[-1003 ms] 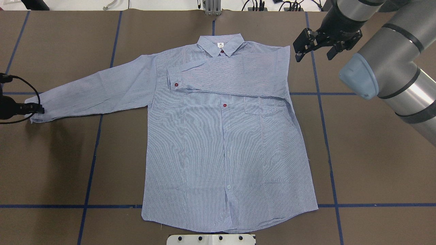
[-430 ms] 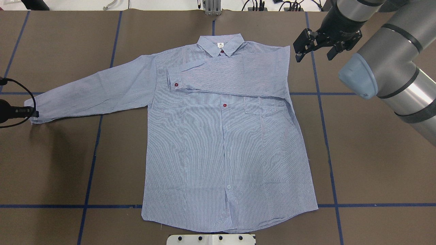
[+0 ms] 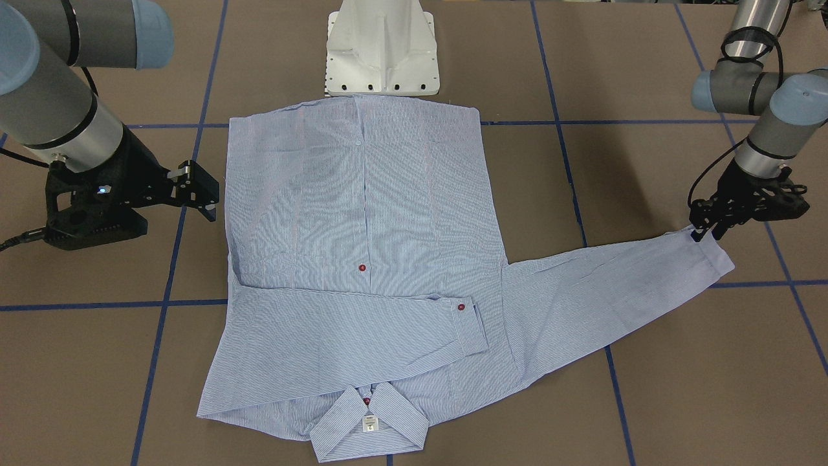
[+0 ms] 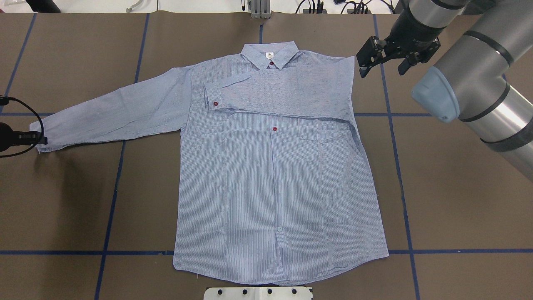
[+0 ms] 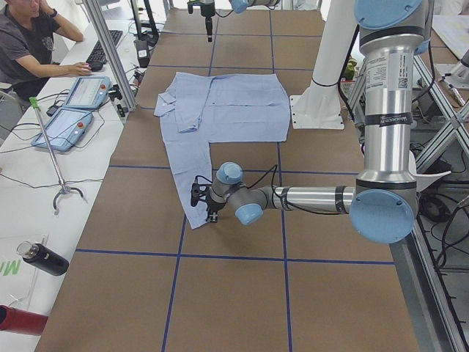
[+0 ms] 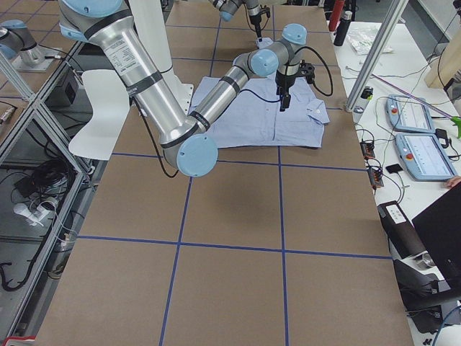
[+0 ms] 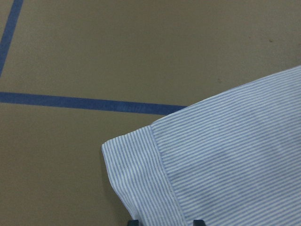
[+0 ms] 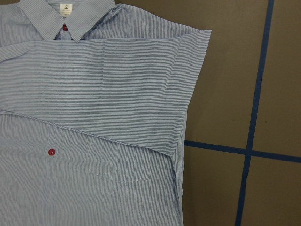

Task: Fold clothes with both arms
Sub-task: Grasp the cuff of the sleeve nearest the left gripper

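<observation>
Having partly closed since a second ago, the left pincer (image 4: 41, 137) now sits at the end of the cuff (image 4: 39, 125) (whether it pinches the cloth I cannot tell). The shirt (image 4: 275, 179) lies flat, front up, on the tabletop (image 4: 458, 200), one sleeve folded across the chest, the other stretched to the robot's left. The right pincer (image 4: 381, 62) hovers, fingers spread, beside the folded shoulder
</observation>
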You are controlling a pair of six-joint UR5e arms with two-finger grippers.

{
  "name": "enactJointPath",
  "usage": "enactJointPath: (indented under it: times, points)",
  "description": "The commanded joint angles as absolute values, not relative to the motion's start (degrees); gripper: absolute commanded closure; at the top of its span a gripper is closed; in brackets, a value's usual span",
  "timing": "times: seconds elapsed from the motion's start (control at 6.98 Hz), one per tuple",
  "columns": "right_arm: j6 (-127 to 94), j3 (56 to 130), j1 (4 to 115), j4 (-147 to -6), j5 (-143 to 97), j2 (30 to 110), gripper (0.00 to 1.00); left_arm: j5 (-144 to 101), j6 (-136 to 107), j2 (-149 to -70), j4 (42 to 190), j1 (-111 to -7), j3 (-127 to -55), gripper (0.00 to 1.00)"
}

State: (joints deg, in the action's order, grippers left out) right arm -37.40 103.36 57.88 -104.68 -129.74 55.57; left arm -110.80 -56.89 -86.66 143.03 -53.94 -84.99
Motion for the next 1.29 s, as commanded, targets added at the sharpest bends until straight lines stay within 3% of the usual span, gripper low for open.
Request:
enactJointPath:
  times: [0.0,0.14,0.29,0.43,0.72,1.0,1.15]
  points:
    - [-37.3,103.4,57.8,-104.7,-129.7,55.5,0.0,-110.8,-57.0,-86.7,143.0,-53.7,-85.2,0.49]
    - [-37.3,103.1,57.8,-104.7,-129.7,55.5,0.0,-110.8,-57.0,-86.7,143.0,-53.2,-85.2,0.51]
    - [-37.2,103.0,57.8,-104.7,-129.7,55.5,0.0,-110.8,-57.0,-86.7,143.0,-53.2,-85.3,0.67]
    - [-37.2,103.0,57.8,-104.7,-129.7,55.5,0.0,-110.8,-57.0,-86.7,143.0,-53.2,-85.6,1.0]
    - [-37.0,103.0,57.9,-104.7,-129.7,55.6,0.0,-114.4,-57.0,-86.5,138.4,-53.7,-93.3,1.0]
    - [-36.8,103.0,58.2,-104.7,-129.7,55.7,0.0,-115.8,-57.0,-88.5,118.1,-53.8,-108.4,1.0]
    - [-36.7,103.4,58.9,-104.9,-130.1,56.0,0.0,-116.2,-57.9,-92.7,111.7,-54.1,-112.5,1.0]
